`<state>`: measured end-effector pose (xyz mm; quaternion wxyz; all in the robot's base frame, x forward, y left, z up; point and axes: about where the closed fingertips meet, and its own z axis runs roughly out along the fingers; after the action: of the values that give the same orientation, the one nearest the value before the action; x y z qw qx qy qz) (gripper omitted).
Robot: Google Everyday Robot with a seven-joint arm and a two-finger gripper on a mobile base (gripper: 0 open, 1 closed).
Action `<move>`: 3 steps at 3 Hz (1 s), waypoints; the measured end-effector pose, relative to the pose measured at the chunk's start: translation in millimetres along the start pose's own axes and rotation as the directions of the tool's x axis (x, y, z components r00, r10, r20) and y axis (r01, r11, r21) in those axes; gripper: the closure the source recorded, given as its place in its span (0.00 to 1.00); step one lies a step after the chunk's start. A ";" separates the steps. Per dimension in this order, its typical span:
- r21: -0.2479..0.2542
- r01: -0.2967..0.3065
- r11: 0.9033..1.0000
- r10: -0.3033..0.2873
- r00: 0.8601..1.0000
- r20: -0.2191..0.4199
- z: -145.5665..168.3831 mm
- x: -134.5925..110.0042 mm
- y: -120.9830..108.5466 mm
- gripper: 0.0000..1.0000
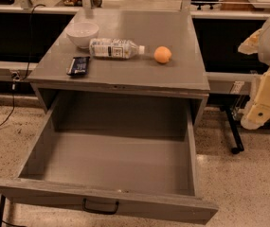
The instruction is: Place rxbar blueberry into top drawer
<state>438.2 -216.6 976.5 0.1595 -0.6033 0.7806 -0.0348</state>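
Note:
The rxbar blueberry (78, 65), a small flat dark blue-black bar, lies on the grey cabinet top (139, 77) near its front left corner. The top drawer (111, 202) is pulled wide open below it and is empty, with a dark metal handle (100, 207) on its front panel. My gripper (261, 109) is at the end of the cream-coloured arm at the right edge of the camera view. It is off to the right of the cabinet, away from the bar, and holds nothing that I can see.
A white bowl (82, 33) stands at the back left of the top. A clear plastic bottle (114, 48) lies on its side beside it, and an orange (162, 54) lies to its right. A black stand leg (234, 134) is on the floor at right.

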 end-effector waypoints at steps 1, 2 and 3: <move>0.000 0.000 1.000 0.000 1.000 0.000 0.1 -0.1 0.0 0.00; -0.014 0.089 0.996 -0.089 0.994 -0.066 26.9 -14.6 -9.5 0.00; -0.081 0.369 0.926 -0.377 0.915 -0.142 106.4 -70.0 -25.5 0.00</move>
<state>508.3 -142.0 896.6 0.0728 -0.7405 0.6619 -0.0908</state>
